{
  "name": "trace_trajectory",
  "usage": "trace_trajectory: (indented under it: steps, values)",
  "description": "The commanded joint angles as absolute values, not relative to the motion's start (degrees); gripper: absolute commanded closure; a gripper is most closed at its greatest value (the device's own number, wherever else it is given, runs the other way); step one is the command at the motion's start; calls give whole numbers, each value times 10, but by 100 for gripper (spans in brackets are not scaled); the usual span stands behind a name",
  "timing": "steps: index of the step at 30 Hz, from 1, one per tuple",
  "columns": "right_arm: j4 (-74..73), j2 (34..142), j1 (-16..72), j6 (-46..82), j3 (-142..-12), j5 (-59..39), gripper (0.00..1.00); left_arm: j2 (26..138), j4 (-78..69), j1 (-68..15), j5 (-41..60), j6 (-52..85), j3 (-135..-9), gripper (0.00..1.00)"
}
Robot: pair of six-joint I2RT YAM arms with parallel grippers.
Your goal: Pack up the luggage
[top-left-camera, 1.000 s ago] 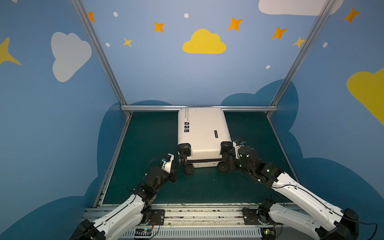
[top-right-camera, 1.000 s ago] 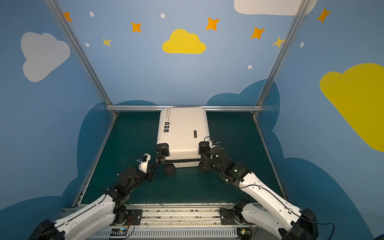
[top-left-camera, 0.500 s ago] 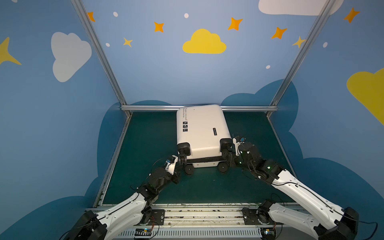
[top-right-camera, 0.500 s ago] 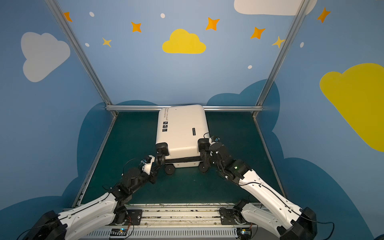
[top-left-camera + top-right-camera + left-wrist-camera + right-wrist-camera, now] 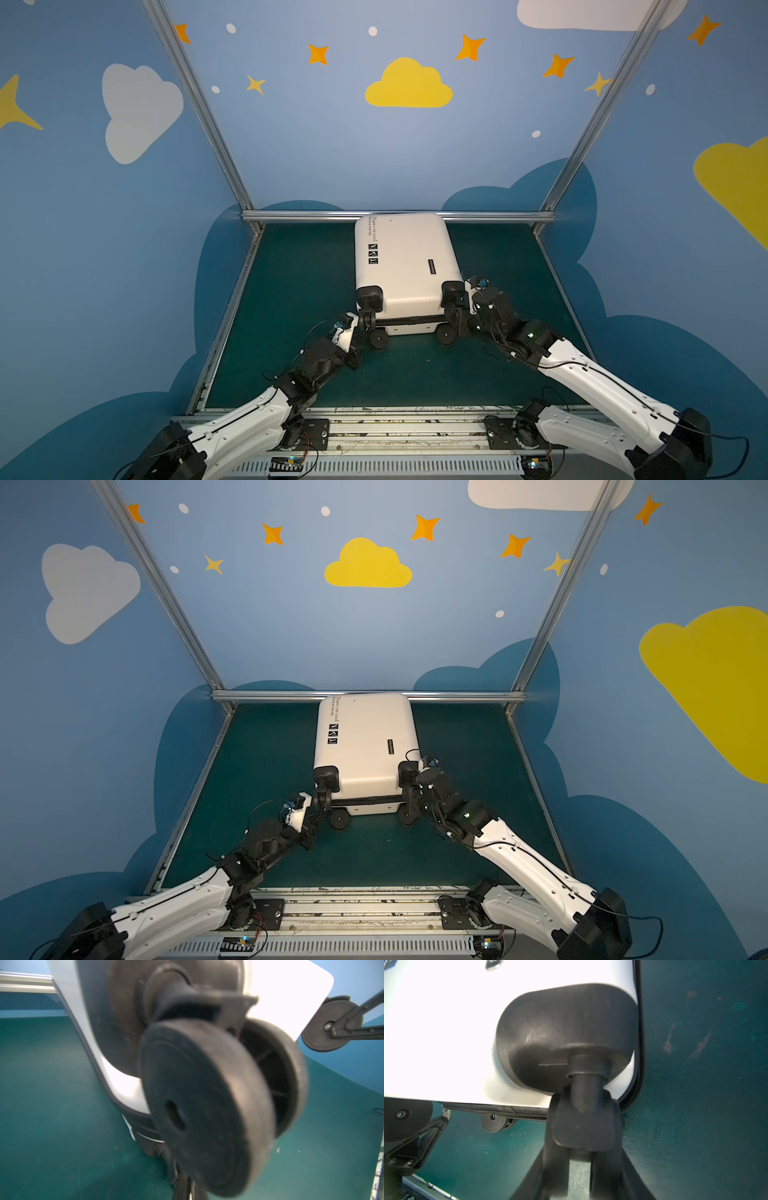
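Blue walls (image 5: 332,145) painted with yellow and white clouds and orange stars close in a dark green mat (image 5: 299,291), with an aluminium rail (image 5: 311,215) running along its back edge. The luggage (image 5: 405,257) (image 5: 365,737), a small cream-white hard-shell suitcase, lies on a broad side in the middle of the mat towards the back. Its far end is up by the rail and its four black wheels face the robot. Small black text and three square icons run along its left edge in both top views, and a black zipper band (image 5: 411,321) shows between the two shells at the wheel end. The right gripper (image 5: 455,316) (image 5: 409,796) sits at the near right corner of the luggage. In the right wrist view (image 5: 583,1126) its two dark fingers (image 5: 556,1153) stand part-way apart with the fork of the upper right caster (image 5: 583,1130) clamped between them, just below the rounded black wheel housing (image 5: 566,1032). The white shell (image 5: 446,1032) and zipper teeth (image 5: 519,1115) lie beyond. The left gripper (image 5: 360,330) (image 5: 318,812) is low at the near left corner, just beside the left wheels, with its jaws pressed fully together. In the left wrist view a blurred black wheel (image 5: 197,1115) fills most of the picture, with the pale shell (image 5: 280,991) behind it. The gripper (image 5: 187,1186) shows only as a dark shape at the edge, so I cannot tell whether it pinches anything.
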State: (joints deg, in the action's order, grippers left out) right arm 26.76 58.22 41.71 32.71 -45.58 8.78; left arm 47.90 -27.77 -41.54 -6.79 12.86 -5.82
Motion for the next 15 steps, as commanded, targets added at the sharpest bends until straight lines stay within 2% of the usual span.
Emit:
trace_trajectory:
  steps: [1,15]
  values:
    - [199,589,427,323,-454,37,100,503,-298,-451,-18,127,-59,97]
    - [196,597,430,329,-454,29,100,695,-405,-561,-44,98,-147,98]
